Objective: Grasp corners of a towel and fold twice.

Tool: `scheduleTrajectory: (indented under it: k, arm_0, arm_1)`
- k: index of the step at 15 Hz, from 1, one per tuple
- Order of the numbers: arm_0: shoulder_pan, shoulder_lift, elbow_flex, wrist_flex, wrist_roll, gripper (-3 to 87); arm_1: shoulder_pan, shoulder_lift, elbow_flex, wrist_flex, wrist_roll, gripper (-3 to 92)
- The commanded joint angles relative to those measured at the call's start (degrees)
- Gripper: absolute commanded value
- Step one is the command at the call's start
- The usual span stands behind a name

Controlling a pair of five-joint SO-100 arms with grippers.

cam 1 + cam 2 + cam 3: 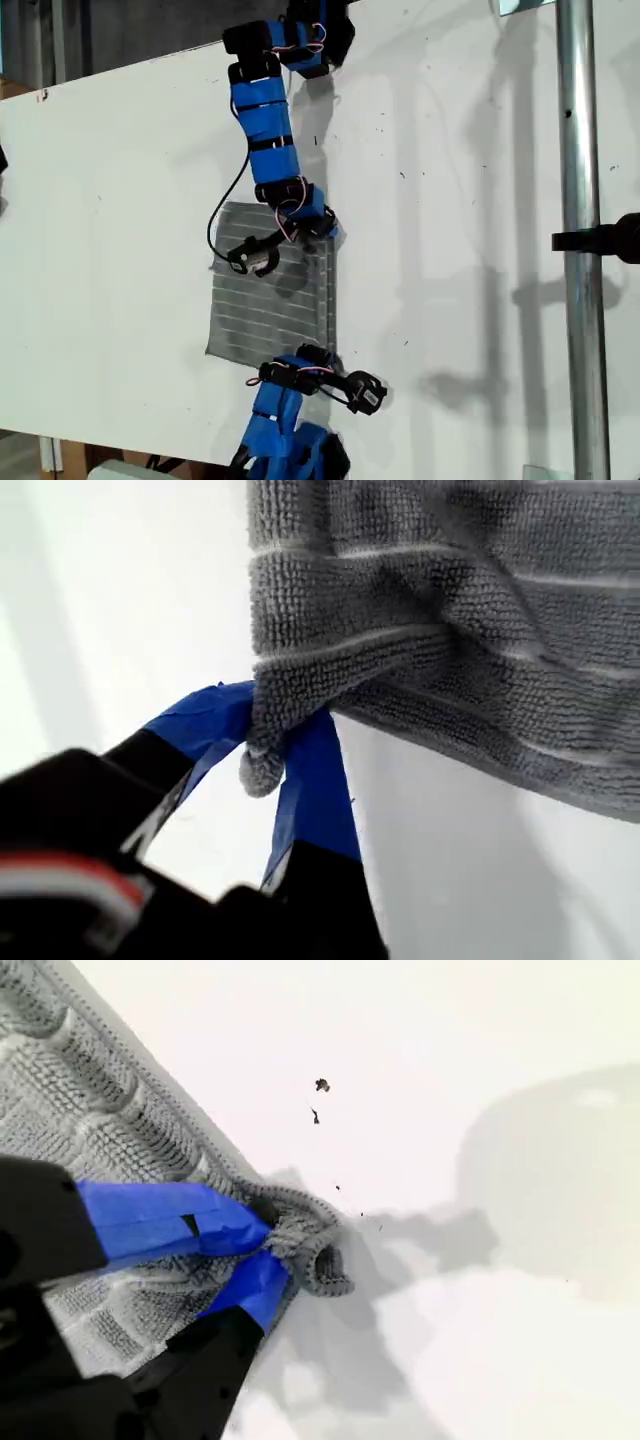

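The grey, white-striped soft cloth towel (pixel 270 295) lies on the white tabletop (pixel 120 200), folded over along its edge at the exterior view's right. My first gripper (pixel 268 742) has its blue-taped fingers (pixel 315 780) clenched on one rounded grey corner (pixel 262 770), holding it close to the surface. My second gripper (pixel 262 1250) pinches another corner (pixel 322 1260) between its blue fingers (pixel 170 1220), low against the tabletop.

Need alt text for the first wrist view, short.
My first gripper, its blue-taped jaws shut, pinches a bunched corner of the grey white-striped towel. The rest of the towel spreads behind it over a white table.
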Motion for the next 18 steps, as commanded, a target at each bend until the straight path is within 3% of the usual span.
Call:
scheduleTrajectory:
  k: [1, 5, 9, 11, 14, 16, 18]
  arm_0:
    - [2.37, 7.29, -0.35, -0.09, 0.09, -2.9]
    - [8.61, 21.36, -5.1, 1.41, 4.48, -2.9]
    - [13.89, 34.1, -6.5, -0.44, 12.39, -2.9]
    - [2.29, 42.71, -2.64, 3.78, 11.25, -2.9]
    - [-20.04, 36.56, -2.02, 3.69, 23.38, -2.9]
    - [-27.16, 26.02, -9.05, 3.69, 30.15, -2.9]
    - [-31.73, 23.73, -12.22, -1.05, 36.04, -2.9]
  arm_1:
    - [-0.44, 5.36, -0.26, 0.79, 0.44, -0.1]
    - [-2.55, 9.32, 0.53, 3.52, 0.35, -0.1]
    - [-11.43, 11.51, -4.66, 5.98, -2.2, -0.1]
    - [-3.87, 17.23, 0.88, 6.24, 3.6, -0.1]
    - [11.16, 21.01, 4.66, 6.42, -0.09, -0.1]
    - [20.04, 20.39, 4.75, 4.66, -4.57, -0.1]
    - [26.72, 18.98, 4.39, 2.2, -9.14, -0.1]
